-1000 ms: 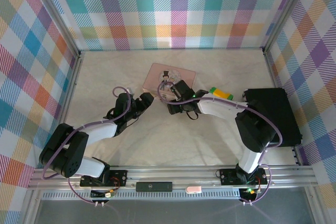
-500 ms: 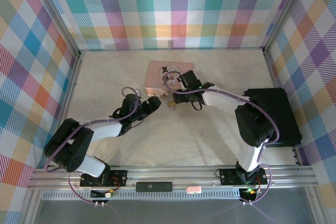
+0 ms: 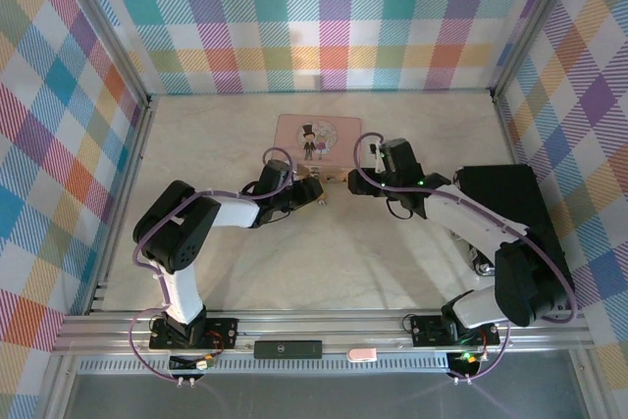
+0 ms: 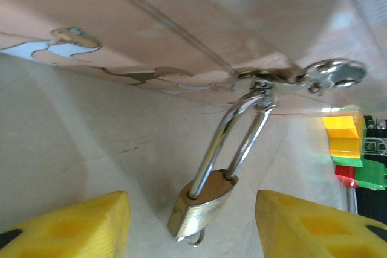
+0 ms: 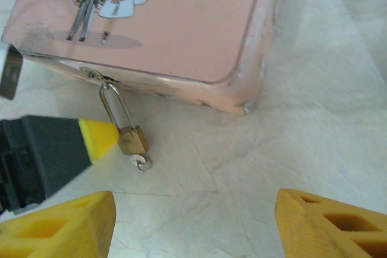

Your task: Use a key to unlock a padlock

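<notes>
The padlock (image 4: 202, 206), a small brass body on a long silvery shackle (image 4: 233, 140), hangs from the hasp (image 4: 266, 77) on the front of the pink box (image 5: 169, 22). A small silvery key with a ring (image 5: 143, 162) sits at the bottom end of the body. My left gripper (image 4: 192, 209) is open, and the padlock body lies between its yellow fingers (image 4: 72, 225) without touching either. From the right wrist, one left finger (image 5: 100, 137) sits right beside the padlock (image 5: 133, 140). My right gripper (image 5: 195, 203) is open over bare table, to the right of the padlock.
The pink box (image 3: 316, 137) lies at the middle back of the table. A black box (image 3: 510, 213) stands at the right side. A yellow and green block (image 4: 344, 143) lies beyond the padlock. Plaid walls close in three sides.
My left gripper has moved down and to the right, up to the padlock. My right gripper has drawn back to the right, away from the front of the box.
</notes>
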### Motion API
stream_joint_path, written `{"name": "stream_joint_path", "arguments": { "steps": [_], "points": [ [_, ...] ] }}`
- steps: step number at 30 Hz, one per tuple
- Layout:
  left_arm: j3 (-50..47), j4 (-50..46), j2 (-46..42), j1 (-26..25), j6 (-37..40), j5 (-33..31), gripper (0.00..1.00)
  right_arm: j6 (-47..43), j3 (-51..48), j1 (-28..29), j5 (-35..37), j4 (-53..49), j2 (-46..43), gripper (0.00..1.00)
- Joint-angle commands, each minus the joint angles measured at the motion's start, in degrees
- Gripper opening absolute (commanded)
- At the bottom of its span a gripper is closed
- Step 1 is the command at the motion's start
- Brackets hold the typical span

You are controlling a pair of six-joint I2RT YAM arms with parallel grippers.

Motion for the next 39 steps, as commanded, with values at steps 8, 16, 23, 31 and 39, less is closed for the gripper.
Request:
{"name": "stream_joint_path", "arguments": {
  "steps": [8,16,23,31,39],
  "points": [
    [4.5,-3.1,6.5,-2.7,4.2,-0.6,0.45,4.4,-4.8,-1.7,-3.1,4.5,-3.7,0.7],
    [5.7,-7.1,8.3,-3.7,5.0,-3.4,0.31,5.9,-5.3,-2.5,-4.3,5.1,-3.4,0.7],
    [3.4,-1.0,9.2,-3.9,0.1,-2.9,0.15,8.7,-8.3,-2.7,-4.6,7.3,-3.7,0.7],
    [-1.5,19.2,9.8,-3.8,-15.2,2.7,0.0,11.9,-10.1,-2.9,-6.5,9.8,-3.6,0.69],
    [-5.9,36.2,10.3,-3.8,-27.5,3.3,0.0,20.4,-17.4,-2.9,-17.6,27.7,-1.1,0.62]
  ]
}}
